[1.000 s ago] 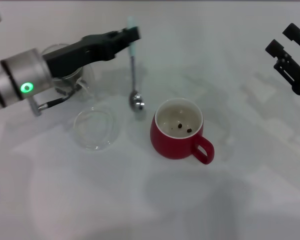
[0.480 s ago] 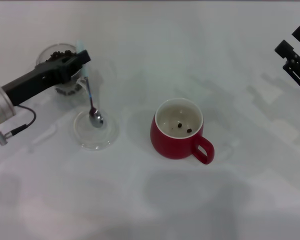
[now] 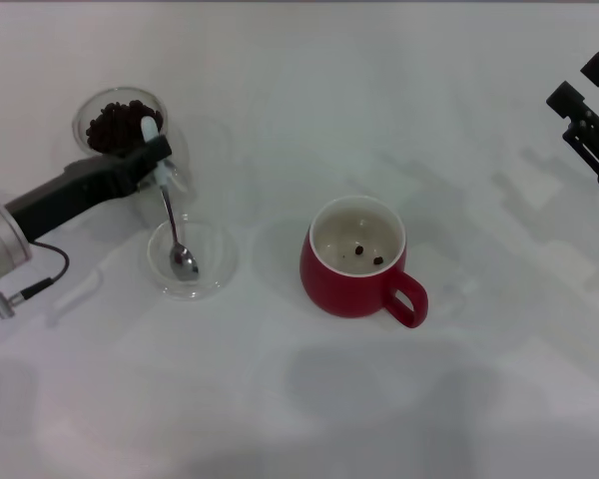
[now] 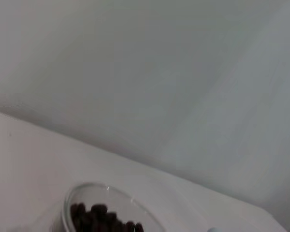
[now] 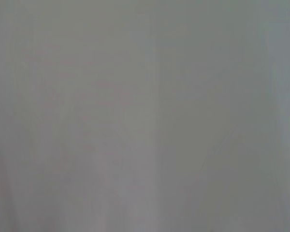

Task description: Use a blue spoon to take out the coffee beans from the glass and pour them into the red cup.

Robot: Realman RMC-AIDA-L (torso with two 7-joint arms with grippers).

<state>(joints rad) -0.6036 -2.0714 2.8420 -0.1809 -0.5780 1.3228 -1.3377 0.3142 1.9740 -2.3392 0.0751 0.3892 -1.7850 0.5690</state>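
My left gripper (image 3: pixel 150 158) is shut on the pale blue handle of the blue spoon (image 3: pixel 170 222). The spoon hangs down with its metal bowl resting in a flat clear glass dish (image 3: pixel 212 264). The glass (image 3: pixel 98 105), with a heap of coffee beans (image 3: pixel 118 125), stands just behind the gripper; its rim and beans also show in the left wrist view (image 4: pixel 106 212). The red cup (image 3: pixel 356 257) stands at the centre with two beans (image 3: pixel 367 255) inside. My right gripper (image 3: pixel 587 120) is parked at the far right edge.
The white tabletop (image 3: pixel 299 399) carries only these things. The right wrist view shows only a plain grey surface.
My left gripper has carried the spoon from beside the red cup leftward and toward the front, and the spoon's bowl has come down into the flat dish. The right arm has barely moved.
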